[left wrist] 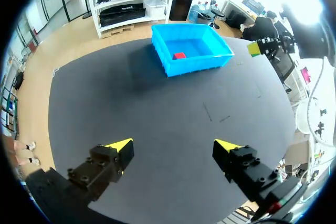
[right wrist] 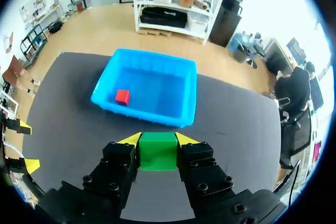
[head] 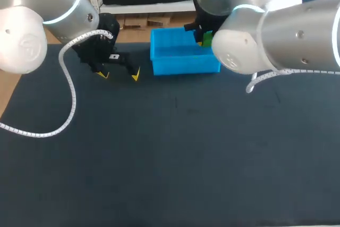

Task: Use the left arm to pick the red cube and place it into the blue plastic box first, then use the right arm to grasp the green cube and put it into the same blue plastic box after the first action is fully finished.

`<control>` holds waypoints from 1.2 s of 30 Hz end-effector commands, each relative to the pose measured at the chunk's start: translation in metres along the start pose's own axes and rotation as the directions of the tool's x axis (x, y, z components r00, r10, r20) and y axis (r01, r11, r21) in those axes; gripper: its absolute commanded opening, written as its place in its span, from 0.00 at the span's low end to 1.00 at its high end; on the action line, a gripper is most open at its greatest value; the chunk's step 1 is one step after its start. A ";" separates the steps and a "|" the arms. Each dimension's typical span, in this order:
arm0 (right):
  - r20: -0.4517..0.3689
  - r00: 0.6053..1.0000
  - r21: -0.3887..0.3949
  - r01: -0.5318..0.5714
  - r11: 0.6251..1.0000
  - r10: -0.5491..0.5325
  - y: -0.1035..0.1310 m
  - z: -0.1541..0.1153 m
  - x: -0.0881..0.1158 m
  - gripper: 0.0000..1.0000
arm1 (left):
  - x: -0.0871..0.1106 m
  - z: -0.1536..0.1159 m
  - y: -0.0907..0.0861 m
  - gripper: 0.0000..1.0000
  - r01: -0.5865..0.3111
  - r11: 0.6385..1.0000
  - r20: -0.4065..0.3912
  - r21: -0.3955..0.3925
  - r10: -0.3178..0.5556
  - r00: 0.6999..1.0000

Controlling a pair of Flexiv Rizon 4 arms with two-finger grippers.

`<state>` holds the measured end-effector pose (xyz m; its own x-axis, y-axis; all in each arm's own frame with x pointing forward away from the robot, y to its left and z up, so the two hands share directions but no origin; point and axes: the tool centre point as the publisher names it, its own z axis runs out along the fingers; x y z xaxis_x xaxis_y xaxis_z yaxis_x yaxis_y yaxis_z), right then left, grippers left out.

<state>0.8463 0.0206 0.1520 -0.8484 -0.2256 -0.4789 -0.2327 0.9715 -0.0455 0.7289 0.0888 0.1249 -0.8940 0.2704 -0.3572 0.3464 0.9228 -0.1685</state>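
The red cube lies inside the blue plastic box; the left wrist view also shows the red cube in the blue box. My right gripper is shut on the green cube, held above the table just short of the box's near wall. In the head view the green cube shows at the right end of the blue box, mostly hidden by my right arm. My left gripper hangs open and empty to the left of the box, also seen as the left gripper.
The dark mat covers the table from the box to the front edge. A white coiled cable hangs from my left arm over the mat's left side.
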 end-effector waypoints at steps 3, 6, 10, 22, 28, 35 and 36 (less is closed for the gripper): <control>-0.002 1.000 -0.020 0.025 0.999 -0.025 -0.007 0.019 -0.026 0.00 | -0.001 0.001 0.001 1.00 -0.002 1.000 0.000 0.004 0.002 1.000; -0.006 0.999 -0.032 0.035 0.999 -0.036 -0.014 0.029 -0.041 0.00 | -0.001 0.001 0.001 1.00 -0.002 1.000 0.000 0.004 0.002 1.000; -0.016 0.999 -0.050 0.048 0.998 -0.049 -0.020 0.044 -0.061 0.00 | -0.001 0.001 0.001 1.00 -0.002 1.000 0.000 0.004 0.002 1.000; -0.066 0.997 -0.117 0.042 0.992 -0.050 -0.018 0.084 -0.093 0.00 | -0.001 0.001 0.001 1.00 -0.002 1.000 0.000 0.004 0.002 1.000; -0.099 0.995 -0.143 0.017 0.990 -0.032 -0.017 0.094 -0.092 0.00 | -0.001 0.001 0.001 1.00 -0.002 1.000 0.000 0.004 0.002 1.000; -0.116 0.993 -0.149 0.006 0.989 -0.024 -0.020 0.098 -0.088 0.00 | -0.001 0.001 0.001 1.00 -0.002 1.000 0.000 0.004 0.002 1.000; -0.119 0.993 -0.150 0.005 0.989 -0.023 -0.020 0.099 -0.088 0.00 | -0.001 0.001 0.001 1.00 -0.002 1.000 0.000 0.004 0.002 1.000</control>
<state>0.9591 0.0262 0.1083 -0.8477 -0.2313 -0.4775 -0.3029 0.9498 0.0777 0.7289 0.0888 0.1249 -0.8940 0.2704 -0.3572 0.3464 0.9228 -0.1685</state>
